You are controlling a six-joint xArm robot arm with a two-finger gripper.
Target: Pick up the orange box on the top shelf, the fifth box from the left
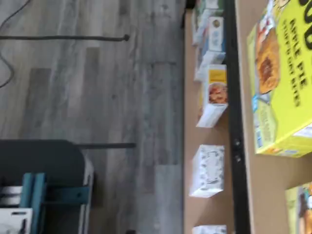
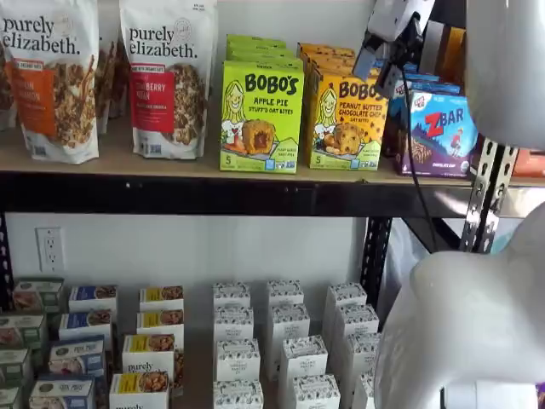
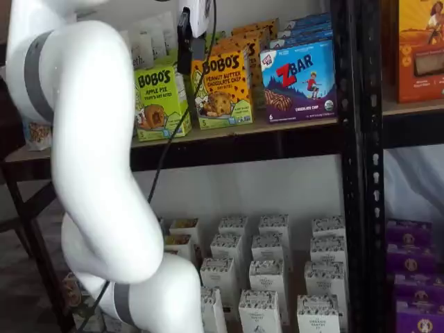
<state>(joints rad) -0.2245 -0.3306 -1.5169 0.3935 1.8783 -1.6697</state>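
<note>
— Working on which step?
— Approaching, seemingly: pincer (image 2: 381, 68) hanging spread wide, gripping nothing, just in front of the orange box (image 2: 347, 123).
— Needing what next?
— Probably centring on that box, sitting on the top shelf (image 2: 196, 169) between the green Apple Pie box (image 2: 260, 119) and the ZBar box (image 2: 438, 132). Cartons showing closed, hiding contents.

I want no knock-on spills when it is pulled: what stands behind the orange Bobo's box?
Behind the orange box, more orange cartons of the same kind stand in a row; how many is covered.
</note>
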